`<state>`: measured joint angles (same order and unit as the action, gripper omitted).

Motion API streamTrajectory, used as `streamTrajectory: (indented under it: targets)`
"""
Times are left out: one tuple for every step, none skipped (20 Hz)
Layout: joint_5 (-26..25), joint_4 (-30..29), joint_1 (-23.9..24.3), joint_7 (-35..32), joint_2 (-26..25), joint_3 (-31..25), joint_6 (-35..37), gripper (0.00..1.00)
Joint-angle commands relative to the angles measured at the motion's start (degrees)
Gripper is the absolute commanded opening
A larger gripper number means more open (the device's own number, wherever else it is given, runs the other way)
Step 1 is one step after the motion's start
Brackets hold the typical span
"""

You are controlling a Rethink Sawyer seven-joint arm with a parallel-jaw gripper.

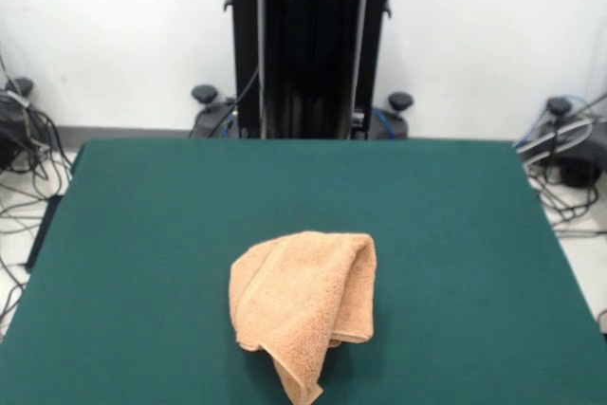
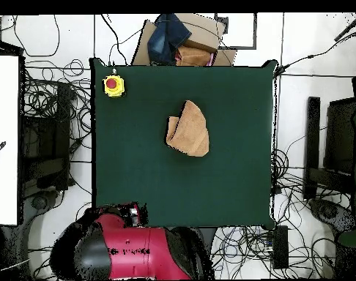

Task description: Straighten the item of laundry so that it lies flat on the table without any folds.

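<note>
Towel (image 1: 302,310) lies crumpled near table (image 1: 142,225) centre, bare felt all round; claw barely seen.

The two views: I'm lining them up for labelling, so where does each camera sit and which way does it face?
Front view: across the table from the robot, facing its black pedestal; only the gripper's fingertips show, at the top edge.
Overhead view: above the table, looking straight down; the red arm shows folded at the bottom edge, its wrist end over the table's bottom-left corner; a yellow box with a red button sits at one corner.
Shared: the green table and the folded towel.
</note>
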<state>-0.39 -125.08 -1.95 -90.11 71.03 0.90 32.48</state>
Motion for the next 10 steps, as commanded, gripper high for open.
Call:
streamTrajectory:
  targets:
    - [-0.5, -6.5, -1.7, -12.5, -1.9, 1.0, -4.4, 1.0]
    - [-0.5, -7.3, -1.7, -12.6, -1.9, 1.2, -5.3, 1.0]
    - [-0.3, -8.0, -1.7, -12.8, -1.8, 1.3, -6.0, 1.0]
    - [0.0, -8.9, -1.4, -12.5, -1.9, 1.1, -7.1, 1.0]
    - [0.0, -9.7, -1.3, -12.4, -2.2, 1.0, -8.5, 1.0]
    - [0.1, -10.3, -1.1, -12.2, -2.2, 0.8, -9.6, 1.0]
    - [0.1, -10.6, -1.1, -12.2, -2.1, 0.9, -9.7, 1.0]
    - [0.0, -10.5, -1.3, -12.4, -2.1, 1.2, -9.3, 1.0]
    - [-0.1, -10.9, -1.2, -12.3, -2.1, 1.2, -9.8, 1.0]
    - [-0.3, -11.1, -1.3, -12.3, -2.2, 1.3, -10.0, 1.0]
